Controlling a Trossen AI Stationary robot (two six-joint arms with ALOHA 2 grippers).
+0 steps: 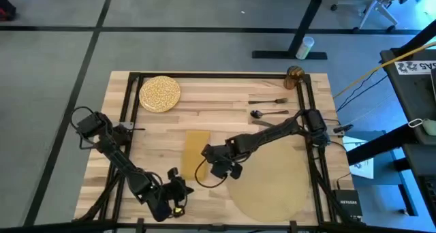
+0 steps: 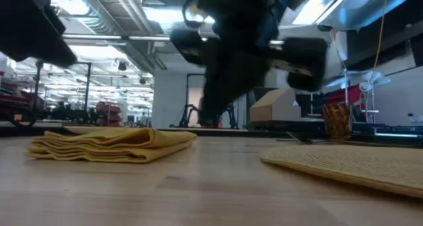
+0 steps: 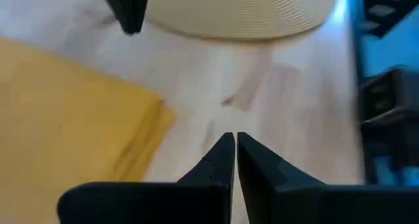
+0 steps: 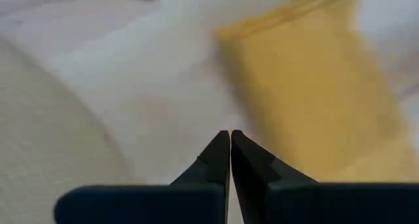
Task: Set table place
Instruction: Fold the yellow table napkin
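— Mustard-yellow folded cloth napkin (image 1: 195, 148) lay where on the light wooden table (image 1: 218, 97)?

— Just beside the right gripper (image 1: 216, 166), long axis running away from the robot — the left gripper (image 1: 178, 192) was farther. Both grippers' fingers were closed, empty.

Mustard-yellow napkin (image 1: 195, 148), tan placemat (image 1: 272, 182)

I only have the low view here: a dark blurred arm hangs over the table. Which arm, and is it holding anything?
Observer: Likely the right arm; the right gripper, fingers shut and empty, hovers between the mustard-yellow folded napkin and round tan placemat.
Operator: Where's the plate?
Observer: The round yellow-speckled plate sits near the wooden table's far left corner, off the placemat.
Operator: Cutlery?
Observer: A dark metal fork and spoon lie beyond the placemat.
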